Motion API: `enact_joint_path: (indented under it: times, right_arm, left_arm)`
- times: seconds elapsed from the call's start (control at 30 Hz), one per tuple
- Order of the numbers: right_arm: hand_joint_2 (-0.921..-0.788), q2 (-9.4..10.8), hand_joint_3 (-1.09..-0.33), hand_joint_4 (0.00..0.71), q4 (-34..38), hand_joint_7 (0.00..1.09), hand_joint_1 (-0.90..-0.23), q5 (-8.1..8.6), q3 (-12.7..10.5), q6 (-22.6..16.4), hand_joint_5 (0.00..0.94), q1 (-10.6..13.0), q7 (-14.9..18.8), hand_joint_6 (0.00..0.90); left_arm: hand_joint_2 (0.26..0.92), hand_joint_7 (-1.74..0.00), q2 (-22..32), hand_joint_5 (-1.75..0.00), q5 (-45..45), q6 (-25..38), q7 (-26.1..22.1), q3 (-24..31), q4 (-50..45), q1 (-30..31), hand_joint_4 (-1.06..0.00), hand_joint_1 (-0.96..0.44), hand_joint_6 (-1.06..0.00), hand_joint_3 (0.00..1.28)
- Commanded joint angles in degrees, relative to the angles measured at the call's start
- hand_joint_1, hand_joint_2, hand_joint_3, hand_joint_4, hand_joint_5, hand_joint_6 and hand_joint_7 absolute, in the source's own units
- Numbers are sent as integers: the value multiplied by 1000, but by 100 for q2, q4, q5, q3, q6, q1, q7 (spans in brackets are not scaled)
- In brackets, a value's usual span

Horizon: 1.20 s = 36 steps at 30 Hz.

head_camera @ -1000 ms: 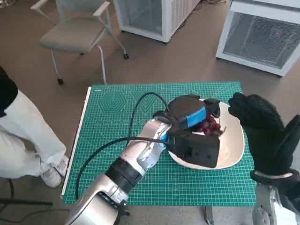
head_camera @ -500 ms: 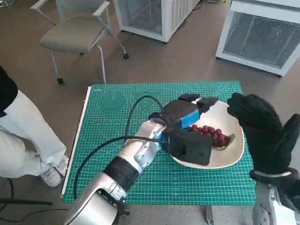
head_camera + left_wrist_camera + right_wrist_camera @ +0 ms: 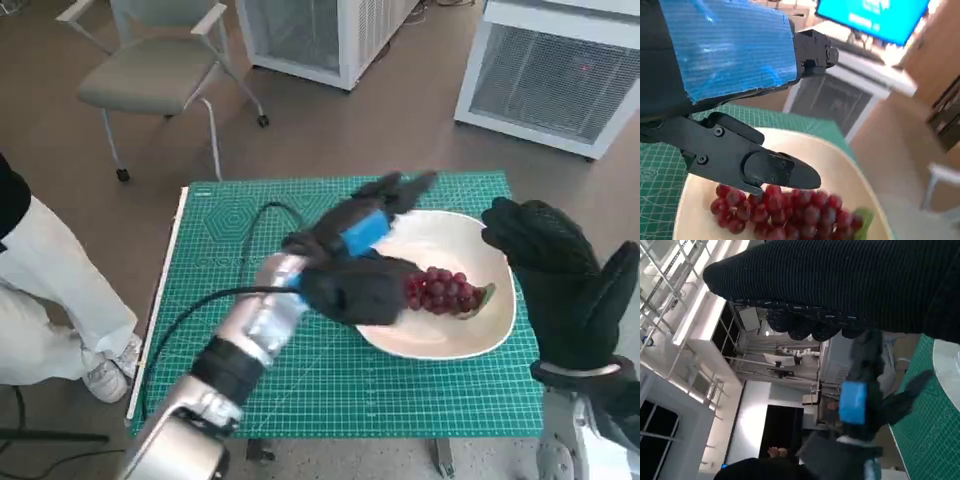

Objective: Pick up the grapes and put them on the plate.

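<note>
The left robot hand point(image 3: 362, 262) hangs over the near-left part of the plate point(image 3: 478, 333), its fingers spread apart and grasping nothing, its blue-taped back facing up. Its pale forearm point(image 3: 250, 330) slants up from the near left, a black cable point(image 3: 215, 300) looping beside it. The grapes point(image 3: 445, 291) lie in the plate, just right of this robot hand and apart from its fingers point(image 3: 780, 172). The right robot hand point(image 3: 565, 285), gloved, is raised at the plate's right edge, fingers extended, empty. The plate sits on a green cutting mat point(image 3: 220, 240) covering the surface. No writing can be read.
</note>
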Motion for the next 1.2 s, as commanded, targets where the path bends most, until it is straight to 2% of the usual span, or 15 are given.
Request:
enact_joint_path:
  times: [0.03, 0.13, 0.27, 0.37, 0.5, 0.73, 1.2]
  right_arm:
    - [-921, -26, -622, 441, 28, 962, -376, 4, 18, 63, 736, 64, 11, 234]
    - [-921, -31, -622, 441, 19, 962, -377, -1, 18, 59, 735, 70, 13, 235]
    - [-921, -35, -622, 442, 11, 961, -376, -17, 26, 60, 735, 71, 11, 235]
    - [-921, -34, -622, 442, 25, 961, -376, -28, 32, 59, 734, 63, 11, 235]
    - [-921, -36, -624, 442, 57, 961, -376, -36, 42, 58, 734, 44, 17, 235]
    - [-921, -54, -625, 442, 110, 960, -375, -46, 54, 81, 733, -12, 25, 235]
    - [-921, -65, -626, 442, 198, 958, -375, -64, 102, 65, 729, -109, 57, 231]
  left_arm:
    - [921, -61, 360, -1, -595, -301, -140, 535, -418, 554, -3, -596, -99, 154]
    - [921, -57, 359, -3, -1219, -504, -349, 950, -506, 872, -8, -587, -104, 148]
    - [921, -33, 93, -1, -2600, -693, -996, 1714, -533, 1304, -3, -556, -75, 116]
    - [921, -22, -114, 1, -3540, -534, -1482, 2170, -736, 1579, 0, -497, -66, 88]
    - [921, -21, -215, 1, -4277, -191, -1898, 2426, -1217, 1935, 1, -415, -74, 66]
    - [921, -22, -26, 1, -4675, 120, -2363, 2498, -1978, 2464, 1, -356, -88, 59]
    - [921, -32, 38, -12, -4925, 515, -2591, 2656, -2722, 2916, -28, -353, -137, 43]
